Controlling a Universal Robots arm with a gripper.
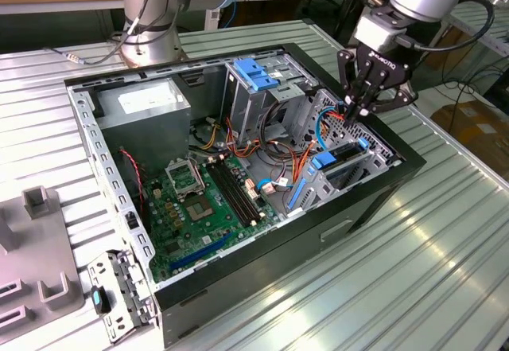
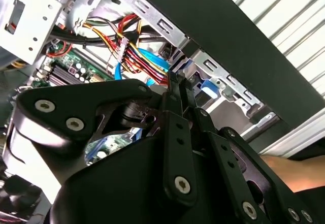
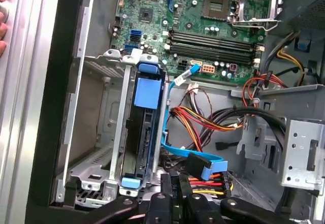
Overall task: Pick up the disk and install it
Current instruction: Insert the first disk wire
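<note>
The disk (image 1: 343, 154) stands on edge in the metal bay at the corner of the open computer case, on the exterior view's right. It is dark, with blue rails along its edges. In the first wrist view the disk (image 3: 144, 132) sits between the bay's metal walls, a blue tab at each end. My gripper (image 1: 354, 115) hangs just above the bay, beside the disk, with its black fingers together and nothing between them. Its fingertips also show in the first wrist view (image 3: 182, 183) and the second wrist view (image 2: 177, 79), over red, yellow and blue cables.
The black case (image 1: 374, 200) lies open on a ribbed metal table. Inside are a green motherboard (image 1: 199, 200), a grey power-supply box (image 1: 143, 104), a metal drive cage with a blue handle (image 1: 254, 76) and loose cables (image 1: 278, 140). A grey fixture (image 1: 36, 247) stands on the exterior view's left.
</note>
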